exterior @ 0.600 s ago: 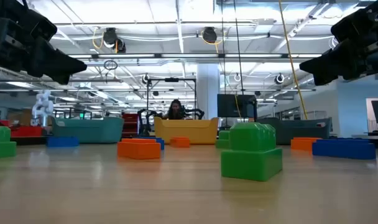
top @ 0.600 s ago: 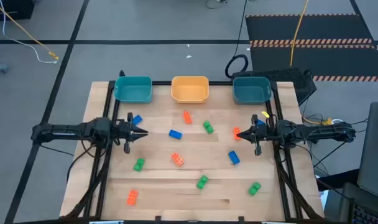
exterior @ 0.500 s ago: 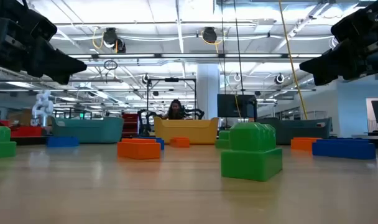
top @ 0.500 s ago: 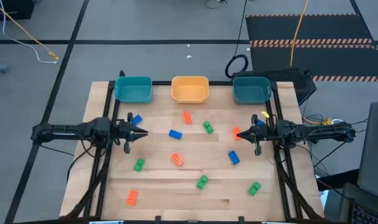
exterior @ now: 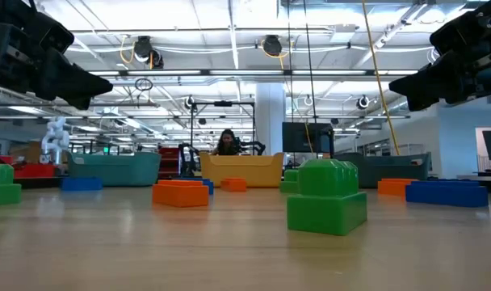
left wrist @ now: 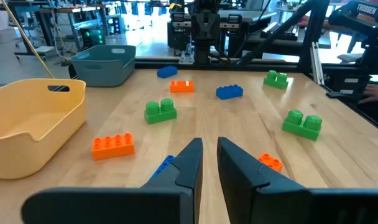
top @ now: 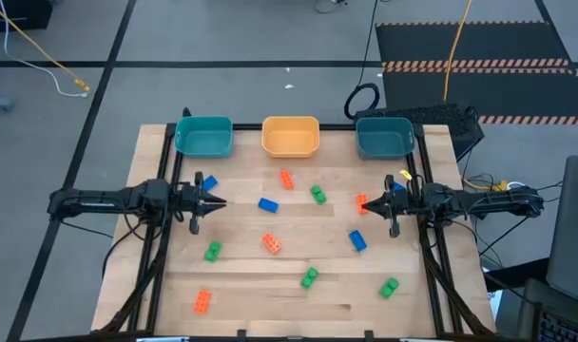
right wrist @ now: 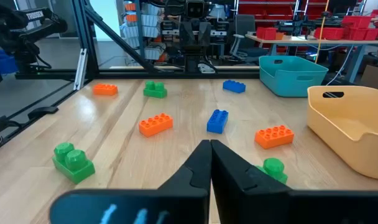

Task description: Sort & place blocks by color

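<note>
Looking straight down on the bench (top: 241,294), we see the left pincer (top: 219,200) at nine o'clock, its fingers (left wrist: 183,165) a narrow slit apart and holding nothing. The right pincer (top: 365,203) sits at three o'clock, fingers (right wrist: 201,163) pressed together, also empty.

The blocks lie loose on the wood between the arms: a blue block (top: 268,204) near the centre, an orange-red block (top: 287,179) and a green block (top: 317,194) toward twelve o'clock, another green block (top: 310,277) toward six o'clock, an orange-red one (top: 202,301) at seven o'clock.

At twelve o'clock stand three trays in a row: a teal tray (top: 204,136), an orange tray (top: 290,136), and a second teal tray (top: 384,137); none of them shows a block inside.
</note>
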`<act>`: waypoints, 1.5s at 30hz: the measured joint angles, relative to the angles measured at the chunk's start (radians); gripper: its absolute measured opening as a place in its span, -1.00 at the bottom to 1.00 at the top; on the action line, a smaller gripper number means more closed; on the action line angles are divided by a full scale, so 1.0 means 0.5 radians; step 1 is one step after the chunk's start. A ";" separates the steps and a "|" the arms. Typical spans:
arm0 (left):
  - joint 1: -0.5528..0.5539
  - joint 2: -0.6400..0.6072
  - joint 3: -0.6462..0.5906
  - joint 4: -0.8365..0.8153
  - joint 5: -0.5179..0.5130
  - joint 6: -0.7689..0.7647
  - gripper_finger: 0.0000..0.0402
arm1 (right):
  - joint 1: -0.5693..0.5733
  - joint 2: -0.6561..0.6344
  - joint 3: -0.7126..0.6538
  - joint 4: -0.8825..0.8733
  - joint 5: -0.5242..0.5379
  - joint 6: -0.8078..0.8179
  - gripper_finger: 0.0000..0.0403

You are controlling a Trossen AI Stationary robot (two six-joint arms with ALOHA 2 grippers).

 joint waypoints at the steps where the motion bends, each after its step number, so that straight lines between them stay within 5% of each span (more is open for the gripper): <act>1: 0.000 0.000 -0.001 0.000 0.000 0.000 -0.74 | -0.001 -0.001 0.000 0.000 -0.001 0.000 -1.00; 45: 0.000 0.000 0.000 0.000 0.000 0.000 -0.74 | -0.001 -0.001 0.000 0.000 0.000 0.000 -1.00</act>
